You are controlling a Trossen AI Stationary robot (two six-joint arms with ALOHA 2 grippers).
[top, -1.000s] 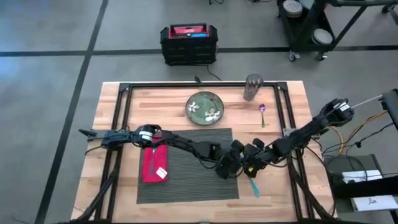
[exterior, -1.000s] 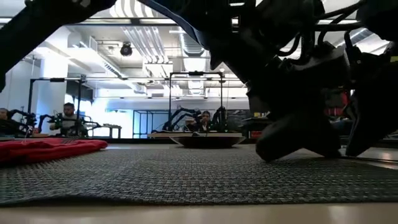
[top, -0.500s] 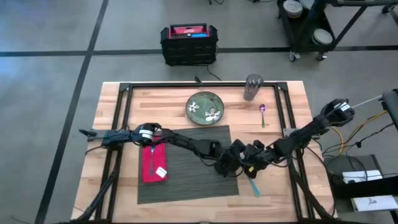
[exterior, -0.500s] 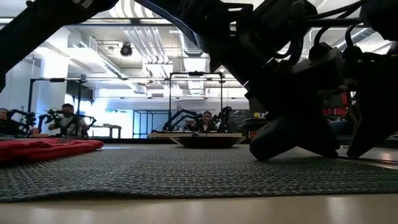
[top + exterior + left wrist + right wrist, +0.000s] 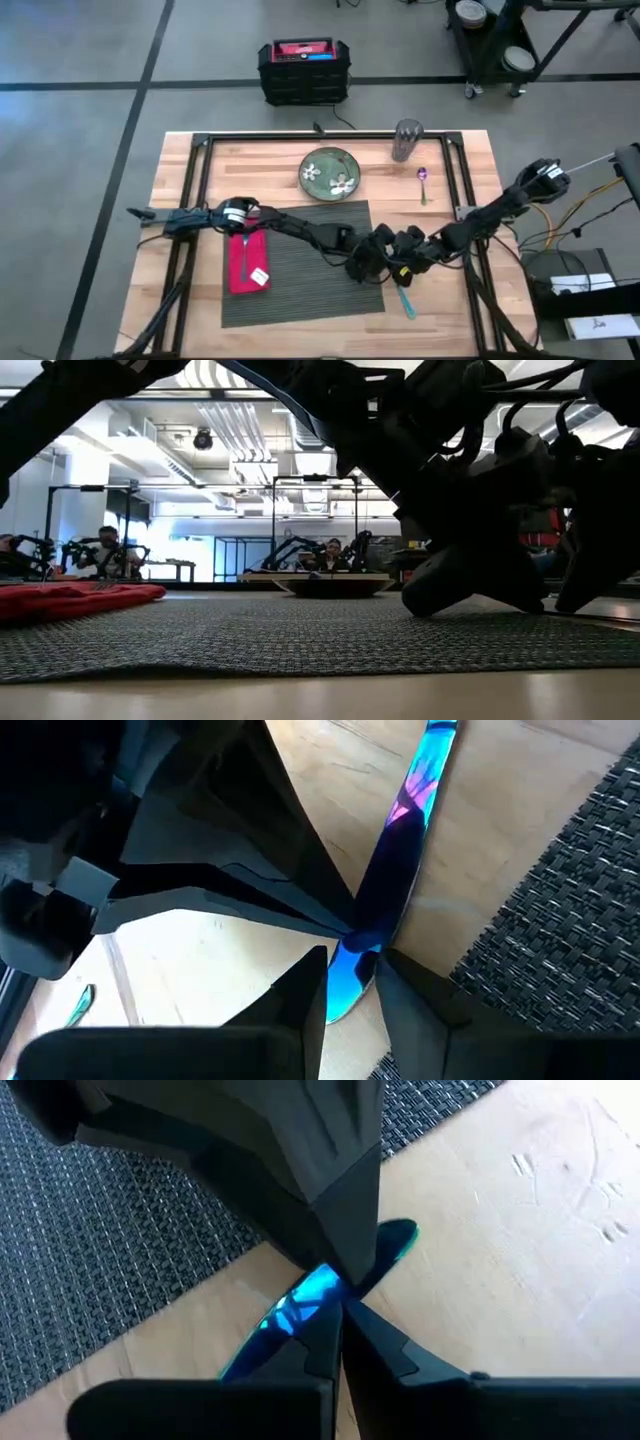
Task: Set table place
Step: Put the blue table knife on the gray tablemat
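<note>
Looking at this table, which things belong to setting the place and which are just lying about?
Part of the job: placemat, red napkin, plate, glass, spoon, iridescent blue utensil lying between the left gripper's fingers and touched by the right gripper.

Lying about: black-and-red case on the floor, wheeled cart.

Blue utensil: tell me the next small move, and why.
Probably open one tool, perhaps the left tool, and back it away. It and the right tool are both at the same blue utensil over bare table beside the placemat.
</note>
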